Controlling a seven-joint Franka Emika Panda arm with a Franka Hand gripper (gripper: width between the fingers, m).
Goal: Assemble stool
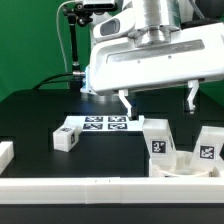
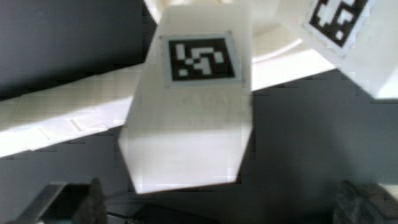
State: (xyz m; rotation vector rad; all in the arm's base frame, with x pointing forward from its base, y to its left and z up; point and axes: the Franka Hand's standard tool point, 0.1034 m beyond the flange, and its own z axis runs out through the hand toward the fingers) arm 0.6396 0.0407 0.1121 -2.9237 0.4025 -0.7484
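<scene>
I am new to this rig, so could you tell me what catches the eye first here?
The open gripper hangs just above an upright stool leg at the exterior view's right, and that tagged leg also fills the wrist view. A second leg lies beside the marker board.

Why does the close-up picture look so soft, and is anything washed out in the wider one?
Wrist view: the leg sits very close to the lens, so its edges and tag look soft. Exterior view: sharper, but the white arm housing and border bar glare against the black table, losing surface detail.
</scene>
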